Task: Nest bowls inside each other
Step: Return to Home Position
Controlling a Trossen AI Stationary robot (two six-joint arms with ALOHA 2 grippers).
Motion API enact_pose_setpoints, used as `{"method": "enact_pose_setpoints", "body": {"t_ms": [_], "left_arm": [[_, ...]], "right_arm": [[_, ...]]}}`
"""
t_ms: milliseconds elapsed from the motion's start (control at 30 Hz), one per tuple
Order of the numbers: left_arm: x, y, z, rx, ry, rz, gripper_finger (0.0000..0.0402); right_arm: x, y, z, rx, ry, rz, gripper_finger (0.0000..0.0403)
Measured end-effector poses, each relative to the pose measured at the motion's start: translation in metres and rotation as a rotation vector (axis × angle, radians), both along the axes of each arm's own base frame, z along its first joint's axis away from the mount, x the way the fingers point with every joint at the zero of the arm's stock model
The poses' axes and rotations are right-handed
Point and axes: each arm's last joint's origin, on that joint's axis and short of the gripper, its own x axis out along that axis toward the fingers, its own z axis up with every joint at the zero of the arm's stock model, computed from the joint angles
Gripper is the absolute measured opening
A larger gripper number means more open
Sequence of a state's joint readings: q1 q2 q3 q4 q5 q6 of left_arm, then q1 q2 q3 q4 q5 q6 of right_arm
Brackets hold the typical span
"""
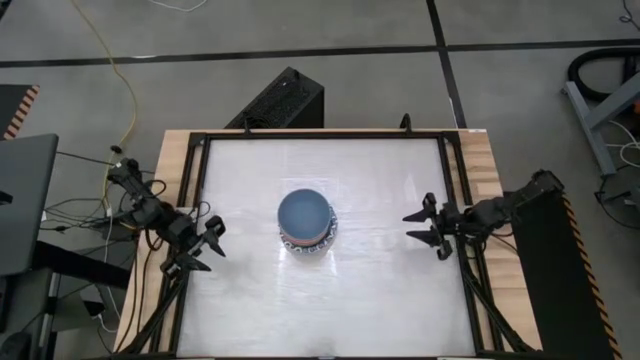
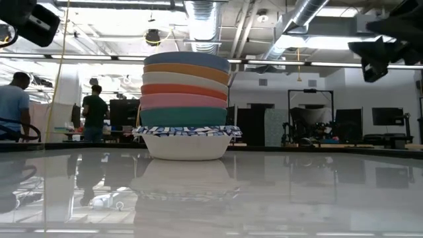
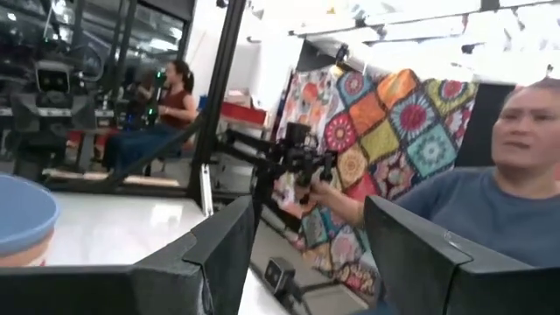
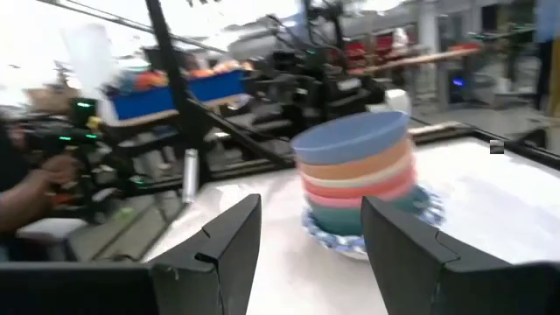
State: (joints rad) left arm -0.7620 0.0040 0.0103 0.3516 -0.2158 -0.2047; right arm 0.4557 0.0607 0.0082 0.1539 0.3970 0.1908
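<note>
The bowls point(image 1: 307, 222) sit nested in one stack at the middle of the counter point(image 1: 380, 300), with the blue bowl point(image 2: 186, 61) on top and a white patterned-rim bowl point(image 2: 185, 144) at the bottom. My left hand point(image 1: 207, 245) hovers at the counter's left edge and my right hand point(image 1: 416, 226) near its right edge. Both have their fingers spread and are well apart from the stack.
</note>
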Motion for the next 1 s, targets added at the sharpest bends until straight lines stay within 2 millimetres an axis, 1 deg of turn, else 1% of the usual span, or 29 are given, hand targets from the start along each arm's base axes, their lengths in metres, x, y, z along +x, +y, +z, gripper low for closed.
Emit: {"method": "enact_pose_setpoints", "body": {"t_ms": [100, 200, 367, 600, 833, 1000], "left_arm": [[0.001, -0.001, -0.003, 0.027, 0.028, 0.005, 0.0208], [0.002, -0.002, -0.009, 0.093, 0.053, 0.024, 0.0208], [0.004, -0.002, -0.016, 0.179, 0.098, 0.071, 0.0208], [0.005, -0.003, -0.027, 0.287, 0.159, 0.085, 0.0208], [0.005, -0.002, -0.027, 0.324, 0.138, 0.096, 0.0208], [0.006, -0.001, -0.027, 0.343, 0.13, 0.123, 0.0208]], "right_arm": [[0.0, -0.001, -0.002, -0.02, 0.016, -0.032, 0.0217], [0.0, -0.001, -0.003, -0.069, 0.028, -0.032, 0.0217], [0.0, -0.001, -0.007, -0.098, 0.062, -0.032, 0.0217], [0.004, 0.001, -0.012, -0.182, 0.112, -0.028, 0.0217], [0.008, 0.003, -0.02, -0.201, 0.192, -0.022, 0.0217], [0.01, 0.004, -0.021, -0.204, 0.212, -0.035, 0.0217]]}}
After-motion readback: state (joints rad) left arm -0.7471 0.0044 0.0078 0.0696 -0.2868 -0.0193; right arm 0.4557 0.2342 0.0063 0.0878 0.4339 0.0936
